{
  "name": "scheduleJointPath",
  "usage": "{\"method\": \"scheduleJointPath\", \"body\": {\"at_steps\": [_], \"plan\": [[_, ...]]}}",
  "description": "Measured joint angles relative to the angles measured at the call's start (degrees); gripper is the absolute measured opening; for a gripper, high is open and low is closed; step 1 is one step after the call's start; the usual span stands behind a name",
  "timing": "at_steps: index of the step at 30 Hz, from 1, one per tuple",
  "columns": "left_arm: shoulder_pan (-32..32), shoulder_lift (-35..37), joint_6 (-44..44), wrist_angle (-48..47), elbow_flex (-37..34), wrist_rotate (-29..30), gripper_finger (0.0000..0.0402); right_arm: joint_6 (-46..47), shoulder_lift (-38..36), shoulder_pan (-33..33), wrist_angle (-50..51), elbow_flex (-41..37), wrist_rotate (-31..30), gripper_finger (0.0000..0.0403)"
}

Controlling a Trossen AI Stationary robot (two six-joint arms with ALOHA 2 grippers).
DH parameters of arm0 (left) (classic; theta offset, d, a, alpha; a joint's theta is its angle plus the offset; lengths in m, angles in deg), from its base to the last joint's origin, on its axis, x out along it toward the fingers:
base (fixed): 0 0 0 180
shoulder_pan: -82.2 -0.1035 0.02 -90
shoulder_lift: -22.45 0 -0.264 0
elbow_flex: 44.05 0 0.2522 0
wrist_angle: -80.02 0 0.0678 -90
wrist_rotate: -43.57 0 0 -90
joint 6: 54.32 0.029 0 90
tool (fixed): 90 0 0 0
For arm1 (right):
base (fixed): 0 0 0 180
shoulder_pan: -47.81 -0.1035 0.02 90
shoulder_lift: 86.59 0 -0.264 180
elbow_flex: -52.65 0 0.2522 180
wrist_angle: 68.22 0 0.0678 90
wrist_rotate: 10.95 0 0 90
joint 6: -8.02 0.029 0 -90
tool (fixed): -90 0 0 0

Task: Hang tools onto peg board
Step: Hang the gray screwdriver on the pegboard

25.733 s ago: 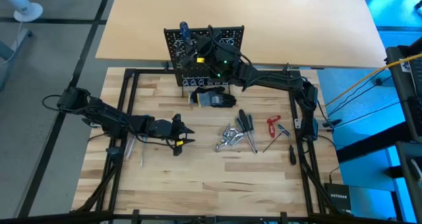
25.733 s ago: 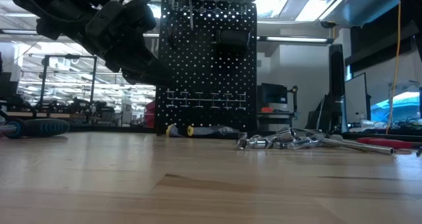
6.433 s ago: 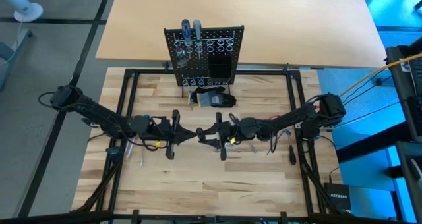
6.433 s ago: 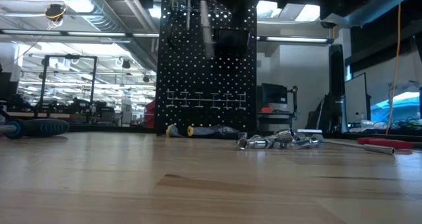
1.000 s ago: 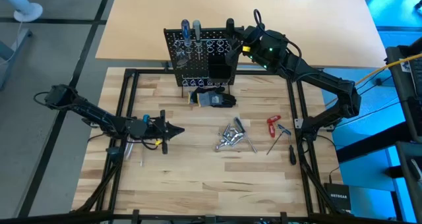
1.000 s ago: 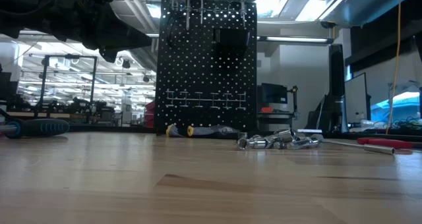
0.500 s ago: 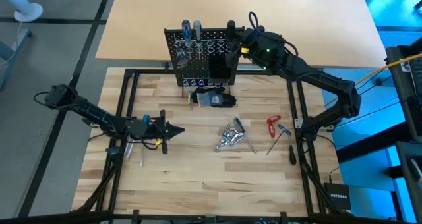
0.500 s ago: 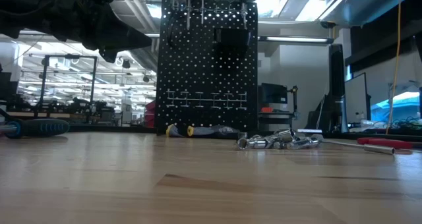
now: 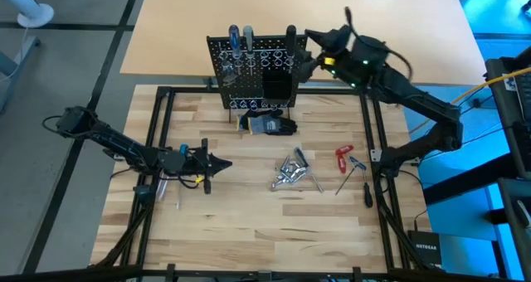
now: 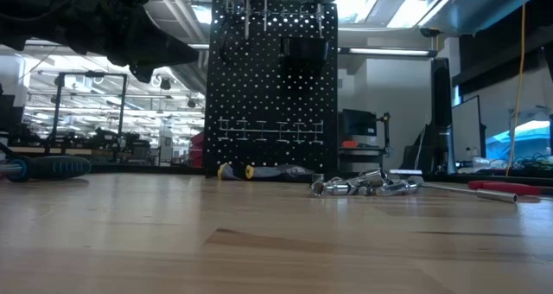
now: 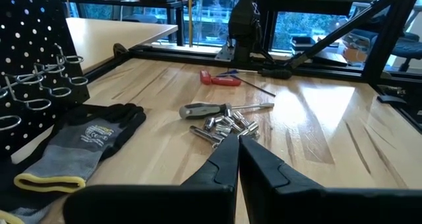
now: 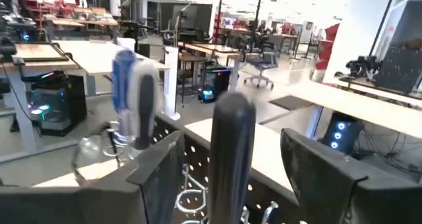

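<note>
black screwdriver (image 9: 290, 35) | upright in peg board (image 9: 257, 62) | right jaws apart | left jaws closed, empty

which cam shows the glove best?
Left wrist view: the glove lies close and unblocked beside the peg board, grey back, black fingers and yellow cuff all clear. The high view shows it small at the board's foot. The low view shows only a thin strip. The right wrist view misses it.
</note>
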Motion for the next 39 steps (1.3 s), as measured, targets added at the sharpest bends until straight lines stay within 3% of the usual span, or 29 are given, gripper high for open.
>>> {"method": "scheduleJointPath", "body": {"at_steps": [9, 14, 20, 39], "plan": [[0.0, 0.0, -0.5, -0.1, 0.0, 0.0, 0.0003, 0.4, -4.0, -12.5, 17.7, 1.7, 1.2, 0.0252], [0.0, 0.0, -0.7, -0.1, 0.0, 0.0, 0.0003, 7.7, -3.5, -21.2, 30.2, 0.9, -0.1, 0.0252], [0.0, 0.0, -0.8, -0.1, 0.0, 0.0, 0.0003, 16.6, -2.5, -27.3, 37.9, -3.5, -0.2, 0.0252], [0.0, 0.0, -0.5, -0.4, 0.0, 0.0, 0.0003, 36.0, -2.3, -29.0, 36.2, -28.4, -1.7, 0.0252]]}}
